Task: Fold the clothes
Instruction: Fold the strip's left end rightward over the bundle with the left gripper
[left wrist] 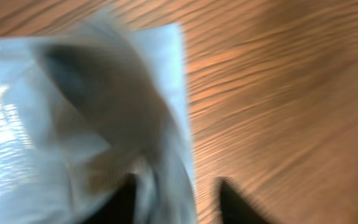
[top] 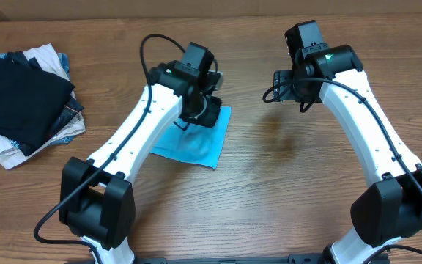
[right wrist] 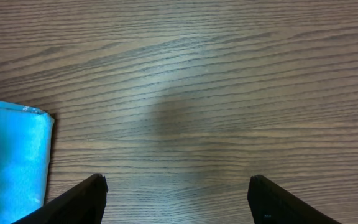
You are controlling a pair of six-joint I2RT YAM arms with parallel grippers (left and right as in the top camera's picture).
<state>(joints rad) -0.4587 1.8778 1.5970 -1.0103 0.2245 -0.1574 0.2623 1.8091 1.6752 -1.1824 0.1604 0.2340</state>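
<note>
The clothes (top: 196, 147) are a sky-blue T-shirt lying folded into a small rectangle on the wooden table, left of centre. My left gripper (top: 198, 114) hovers over its far edge. In the blurred left wrist view the clothes (left wrist: 73, 106) fill the left side, and the left gripper (left wrist: 179, 202) has its fingers apart, with the fabric's right edge between them. My right gripper (top: 278, 84) hangs over bare wood to the right, apart from the shirt. The right gripper (right wrist: 176, 199) is open and empty, with a corner of the clothes (right wrist: 11, 162) at its far left.
A pile of folded garments (top: 24, 99), black on top of white and beige ones, sits at the table's left edge. Bare wood (top: 284, 169) lies between the two arms and in front of the shirt.
</note>
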